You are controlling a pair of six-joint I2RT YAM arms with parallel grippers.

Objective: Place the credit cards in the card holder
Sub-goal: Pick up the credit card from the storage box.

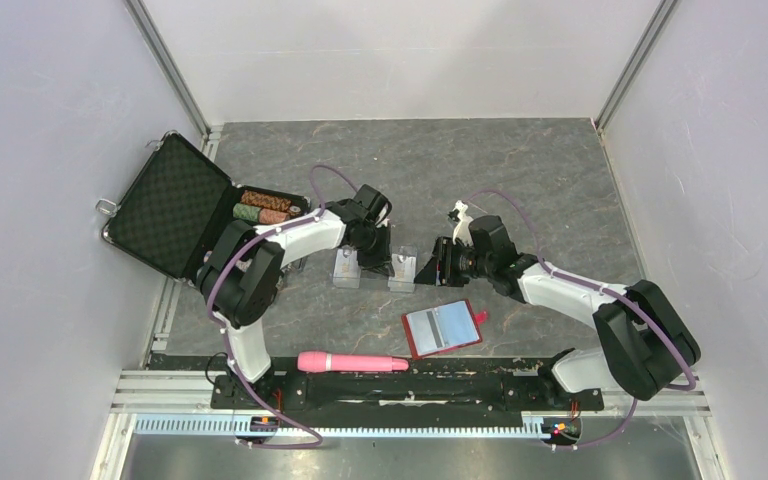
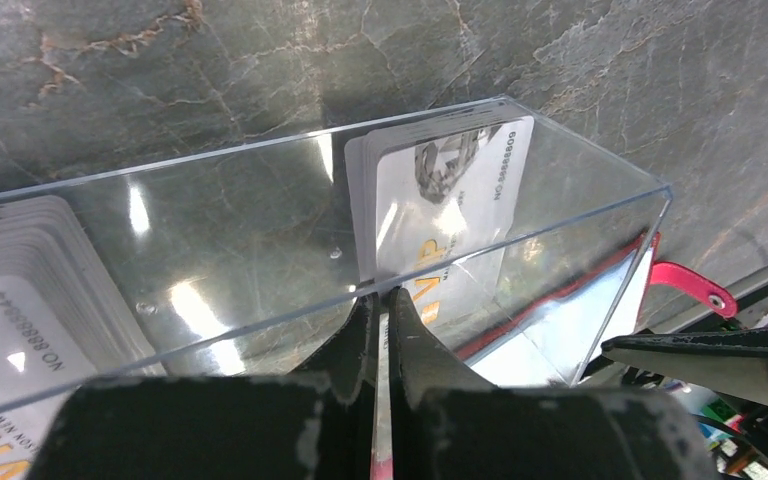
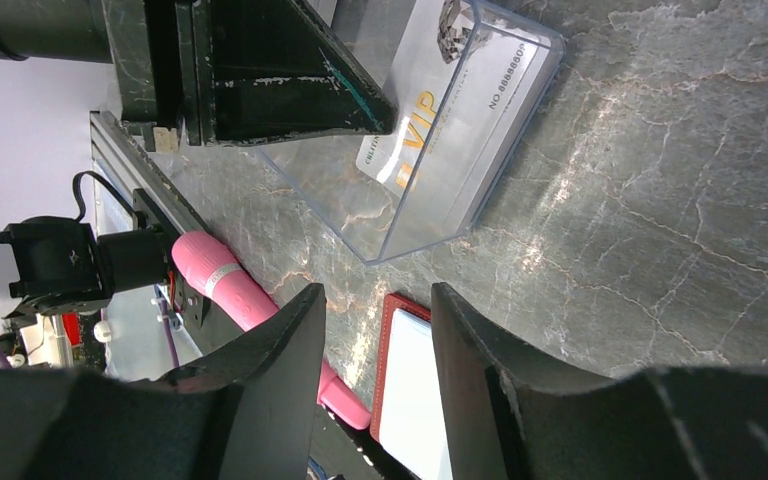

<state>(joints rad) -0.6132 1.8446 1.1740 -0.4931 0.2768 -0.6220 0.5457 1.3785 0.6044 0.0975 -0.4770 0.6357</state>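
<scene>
The case [image 2: 240, 240] is clear, glossy plastic that throws bright reflections, and the credit cards [image 2: 450, 195] inside it look smooth and shiny too. The table [image 2: 660, 80] has a dark, veined, stone-like surface with a soft sheen. The card holder [image 1: 444, 329] looks like red leather, and the fingers [image 2: 352, 350] of the left gripper [image 2: 381, 300] are matt black and scuffed.

From above and behind both arm bases, I look down on the whole tabletop [image 1: 560, 180]. My left wrist view presses close to the clear case [image 2: 210, 230]; the right wrist view, low nearby, shares it, plus the card holder [image 3: 410, 400]
</scene>
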